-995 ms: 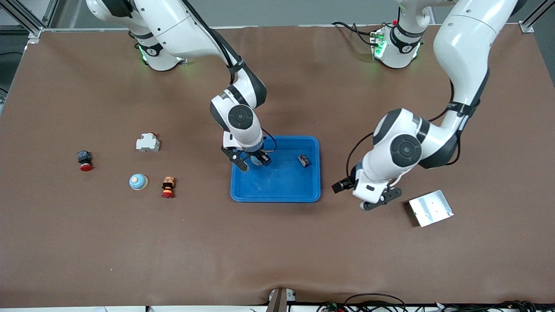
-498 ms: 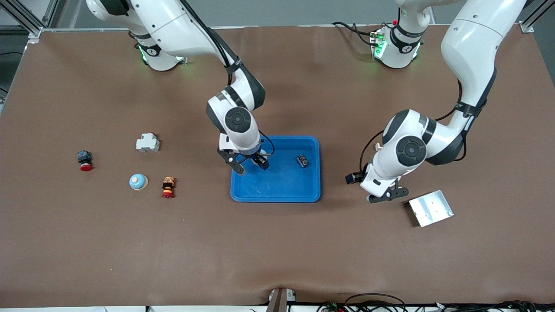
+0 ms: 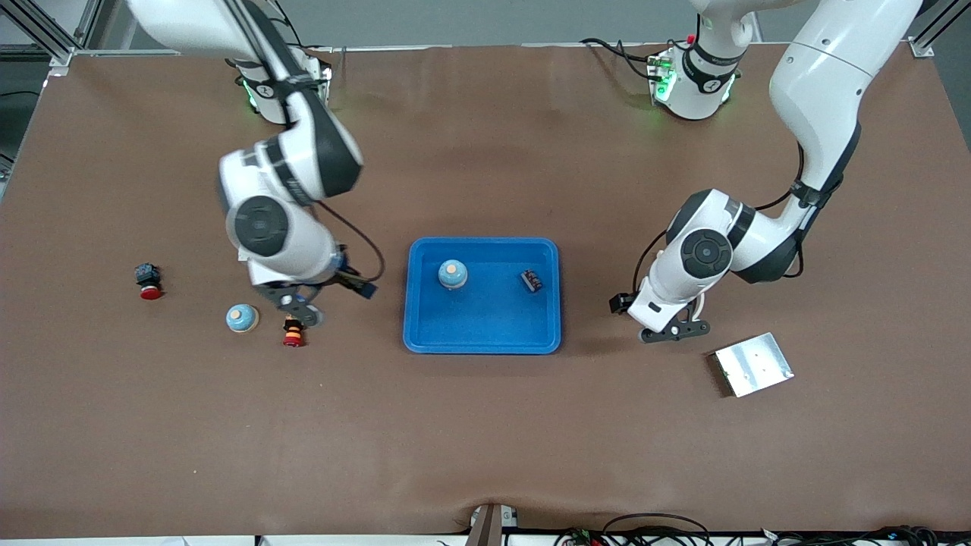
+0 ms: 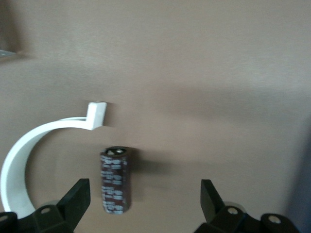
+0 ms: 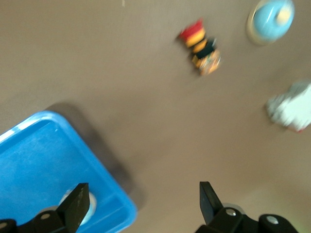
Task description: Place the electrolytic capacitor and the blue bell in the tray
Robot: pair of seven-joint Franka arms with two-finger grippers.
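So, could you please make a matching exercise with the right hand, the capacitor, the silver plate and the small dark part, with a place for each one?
Things:
1. right hand
2. capacitor
3. silver plate
4. small dark part

Places:
a. in the blue tray
b. open, over the orange-and-red part
c. lying on the table under the open left hand
d. flat on the table, toward the left arm's end

Pairs: 1-b, 2-c, 3-d, 4-a
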